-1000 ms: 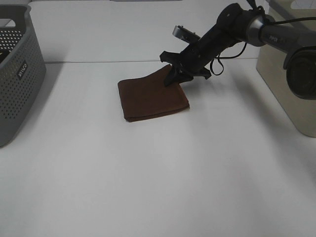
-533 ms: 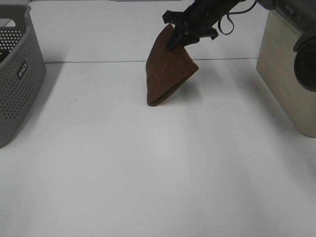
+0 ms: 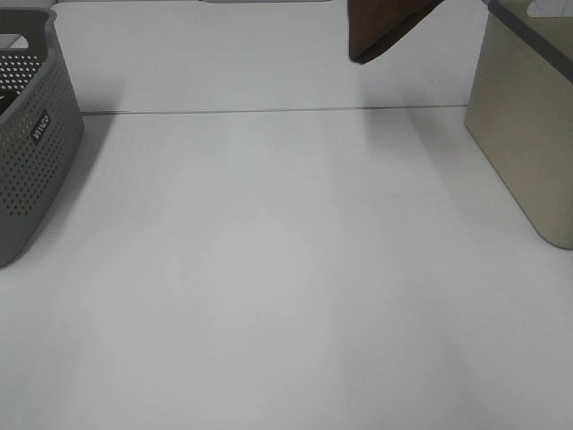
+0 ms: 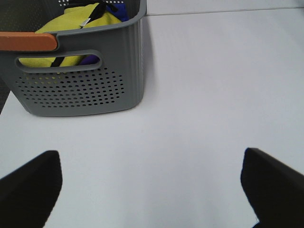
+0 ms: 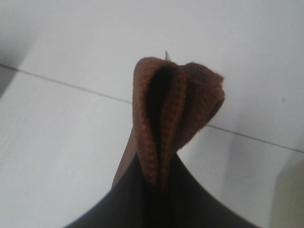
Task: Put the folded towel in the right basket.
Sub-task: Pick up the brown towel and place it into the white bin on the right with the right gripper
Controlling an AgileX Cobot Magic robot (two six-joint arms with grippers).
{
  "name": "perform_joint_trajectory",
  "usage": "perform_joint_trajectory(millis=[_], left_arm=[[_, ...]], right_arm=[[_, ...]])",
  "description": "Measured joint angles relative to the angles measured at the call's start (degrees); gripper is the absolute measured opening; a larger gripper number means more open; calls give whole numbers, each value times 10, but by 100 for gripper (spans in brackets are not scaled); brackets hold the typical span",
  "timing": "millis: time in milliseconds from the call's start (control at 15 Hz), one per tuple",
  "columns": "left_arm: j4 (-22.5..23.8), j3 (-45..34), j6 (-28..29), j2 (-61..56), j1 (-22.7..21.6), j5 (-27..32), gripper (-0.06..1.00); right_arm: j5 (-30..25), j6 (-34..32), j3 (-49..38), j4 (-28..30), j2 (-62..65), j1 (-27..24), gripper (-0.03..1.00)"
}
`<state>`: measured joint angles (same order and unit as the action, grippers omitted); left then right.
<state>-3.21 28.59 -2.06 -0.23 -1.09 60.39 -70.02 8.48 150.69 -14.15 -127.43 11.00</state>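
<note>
Far over on the left, clear across the table from the beige basket, stands a grey basket with perforated walls. It is well apart from the beige one, with bare white tabletop between them. From the left wrist camera you can look into the grey basket: a yellow cloth is bunched up inside, something blue sits behind it, and an orange strip lies along the near rim.

The left pincer hangs over the table on that same side, away from the beige basket. Its two dark fingers are spread wide with nothing between them, only white table showing in the gap.

Moving right, the brown folded towel is up in the air, off the table altogether. It dangles just to the left of the beige basket, about level with its rim. It is not inside the basket and not touching it, and its upper part runs out of the top of the high view.

The right pincer has the towel; its dark fingers are clamped tight on the cloth. The doubled layers bulge out beyond the tips in a rounded fold, with a dark hollow between them.
</note>
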Motion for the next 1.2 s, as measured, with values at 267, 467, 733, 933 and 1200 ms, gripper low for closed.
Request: perform_joint_trajectory(millis=[267,467,733,933,1200], left_arm=[[0,0,0,0,0,0,97],[0,0,0,0,0,0,97],[0,0,0,0,0,0,97],[0,0,0,0,0,0,97],[0,0,0,0,0,0,97]], right_arm=[[0,-10,-5,2,60,-112,6],[0,-20,-67,-1,81,-199,6],[0,-19,-188,1,81,-241,6],[1,-19,-255,26,64,-241,7],[0,-26,-266,32,38,-241,37]])
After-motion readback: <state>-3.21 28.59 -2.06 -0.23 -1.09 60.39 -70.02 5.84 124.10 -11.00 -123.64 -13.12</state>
